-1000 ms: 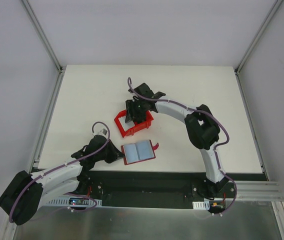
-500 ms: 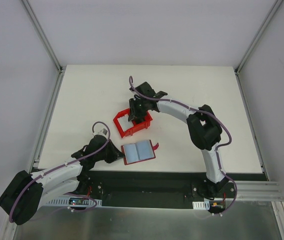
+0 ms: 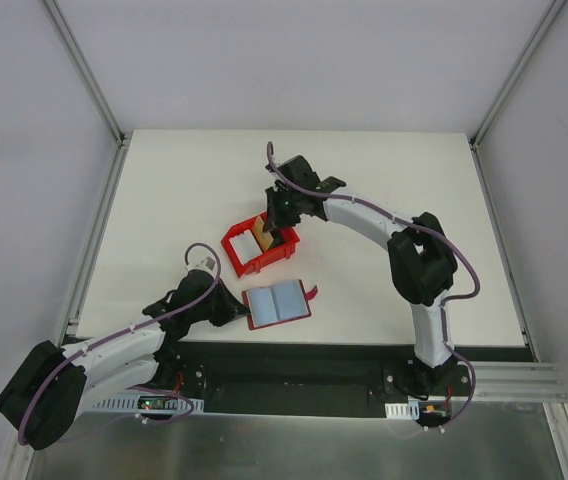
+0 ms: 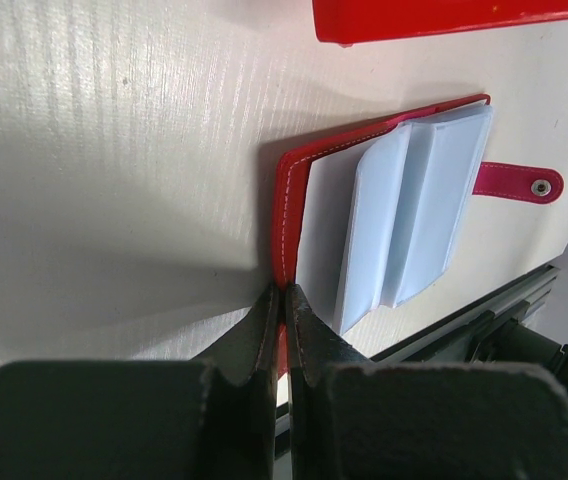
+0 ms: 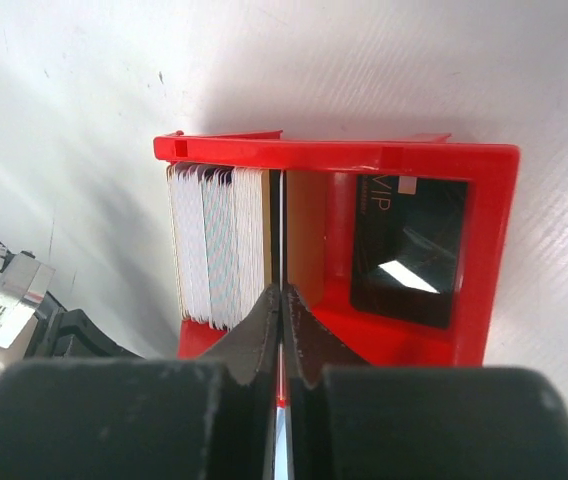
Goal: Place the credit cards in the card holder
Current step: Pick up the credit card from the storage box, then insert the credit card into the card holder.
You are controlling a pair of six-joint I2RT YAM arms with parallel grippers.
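Note:
The card holder (image 3: 276,303) lies open near the table's front edge, dark red with pale slots (image 4: 404,200) facing up. My left gripper (image 4: 284,290) is shut on its red left edge (image 4: 285,200); from above, this gripper (image 3: 236,313) sits just left of it. A stack of pale credit cards (image 5: 219,245) stands on edge in the red bin (image 5: 364,155). My right gripper (image 5: 282,290) is shut on one thin card (image 5: 281,225) seen edge-on, between the stack and a yellowish card (image 5: 306,230). From above, the right gripper (image 3: 276,228) hangs over the bin (image 3: 232,248).
A black card marked VIP (image 5: 409,250) lies in the bin's right half. The bin stands just behind the card holder. The holder's snap tab (image 4: 519,183) sticks out to its right. Black base rails (image 3: 294,365) run along the near table edge.
The right gripper's jaws have closed from open onto a card in the bin. That wrist has risen slightly, uncovering the cards. The left arm has not moved.

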